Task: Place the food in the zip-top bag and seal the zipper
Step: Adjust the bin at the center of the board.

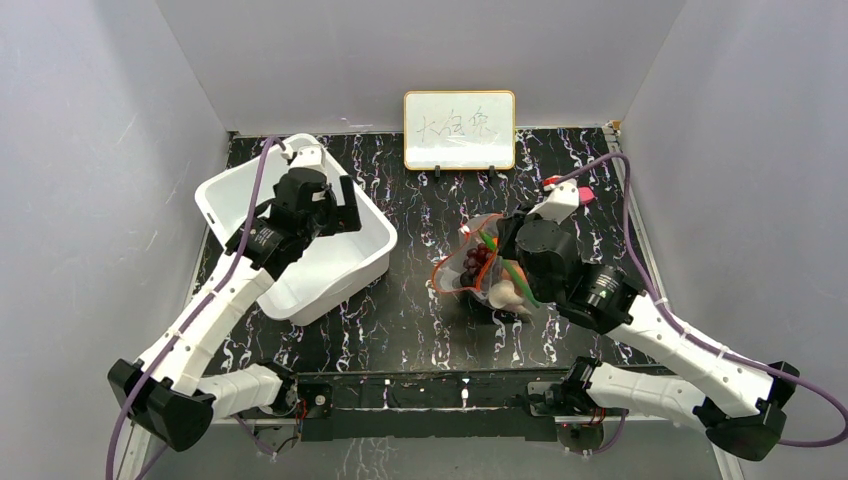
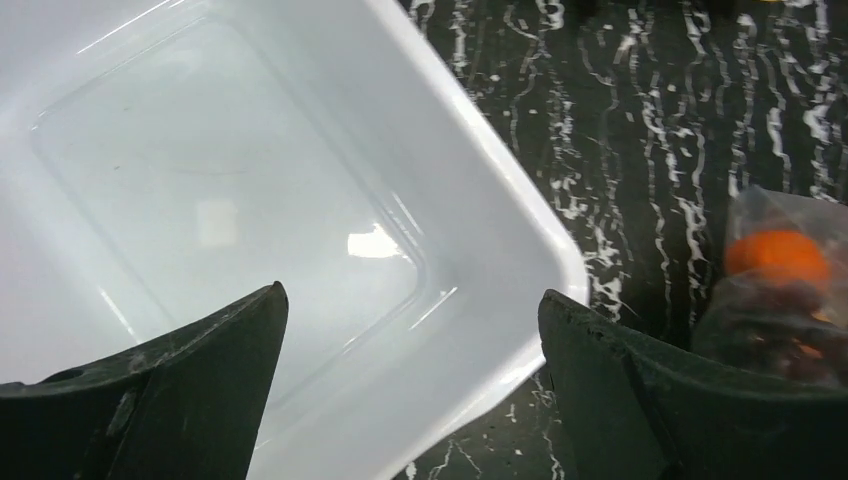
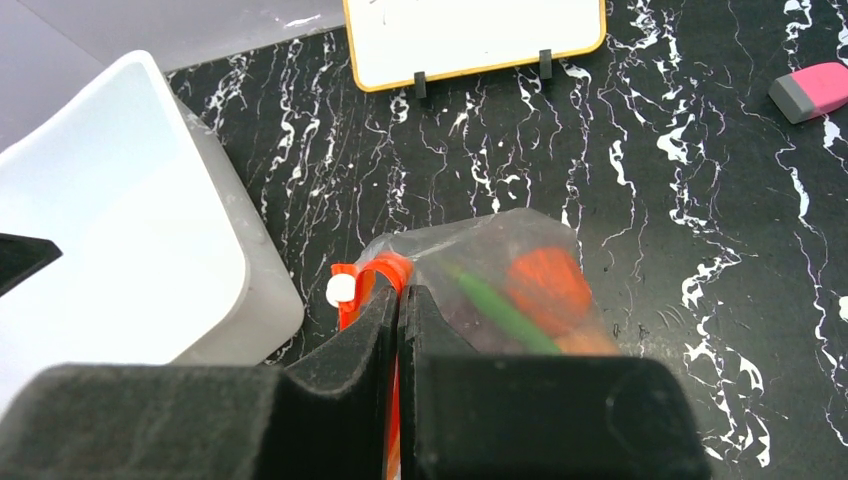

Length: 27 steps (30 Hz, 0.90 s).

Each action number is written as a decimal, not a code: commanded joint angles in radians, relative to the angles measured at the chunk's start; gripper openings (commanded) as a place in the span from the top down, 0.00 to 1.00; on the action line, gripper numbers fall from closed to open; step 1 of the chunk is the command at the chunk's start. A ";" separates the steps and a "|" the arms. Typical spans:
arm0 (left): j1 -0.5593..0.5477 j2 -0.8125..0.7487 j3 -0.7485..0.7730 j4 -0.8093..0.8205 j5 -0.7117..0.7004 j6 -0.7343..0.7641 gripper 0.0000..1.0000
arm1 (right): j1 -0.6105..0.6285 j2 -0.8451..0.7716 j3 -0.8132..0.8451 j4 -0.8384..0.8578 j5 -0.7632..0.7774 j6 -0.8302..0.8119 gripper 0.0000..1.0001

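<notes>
A black table (image 1: pixel 400 310) veined with white sits inside grey walls, with a small whiteboard (image 1: pixel 459 129) propped at its far edge and a pink eraser (image 3: pixel 812 90) lying near the right rear corner. On the left stands a white bin (image 1: pixel 372 262). The left gripper (image 2: pixel 410 296) hovers over the bin's right side, its jaws spread wide with nothing between them.

The zip-top bag (image 3: pixel 480 240) hangs right of centre above the table, well apart from the bin. The food is inside it: an orange fruit (image 3: pixel 545 285), a green piece (image 3: pixel 500 305), a dark grape bunch (image 1: pixel 479 260) and a whitish bit (image 1: pixel 505 293) show through the crinkled plastic. The right gripper (image 3: pixel 403 295) is clenched on the zipper (image 3: pixel 385 268), the red-orange strip passing between its pressed-together fingers, just beside a small white slider (image 3: pixel 340 290). Whether the mouth is fully sealed cannot be told.
</notes>
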 commanded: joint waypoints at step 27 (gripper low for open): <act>0.254 0.451 0.415 -0.828 -0.289 -0.689 0.08 | -0.004 0.094 0.103 0.034 -0.018 -0.221 1.00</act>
